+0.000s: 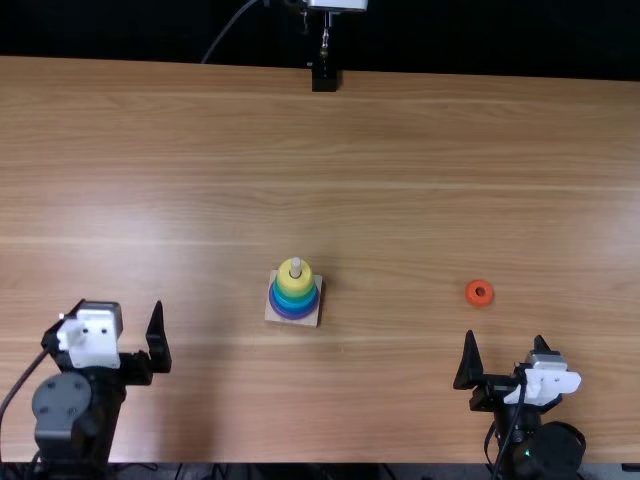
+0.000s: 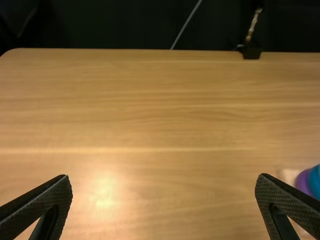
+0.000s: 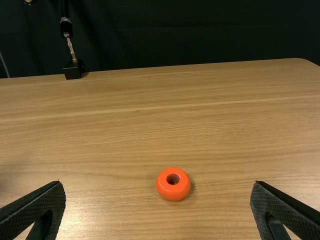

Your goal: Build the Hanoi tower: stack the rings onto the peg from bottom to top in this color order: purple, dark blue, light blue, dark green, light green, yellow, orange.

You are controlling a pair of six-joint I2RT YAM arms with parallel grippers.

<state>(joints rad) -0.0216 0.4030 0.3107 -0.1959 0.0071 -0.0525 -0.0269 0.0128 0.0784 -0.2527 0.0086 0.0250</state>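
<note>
In the top view the square wooden base [image 1: 308, 319] stands near the table's middle with a stack of rings; its peg tip [image 1: 295, 264] pokes out above the yellow ring [image 1: 292, 282]. Blue-green and purple-blue rings lie beneath. The orange ring [image 1: 479, 292] lies flat on the wood to the right, also as the orange ring [image 3: 173, 184] in the right wrist view. My left gripper [image 1: 140, 328] is open at the lower left, apart from the stack; its left wrist view shows the gripper [image 2: 164, 187] empty. My right gripper [image 1: 505, 350], open and empty, is nearer the front than the orange ring; right wrist view: gripper [image 3: 157, 190].
The light brown table [image 1: 400, 140] spreads around the stack and the orange ring. At its far edge stands a small black mount [image 1: 325, 78] with a cable beside it.
</note>
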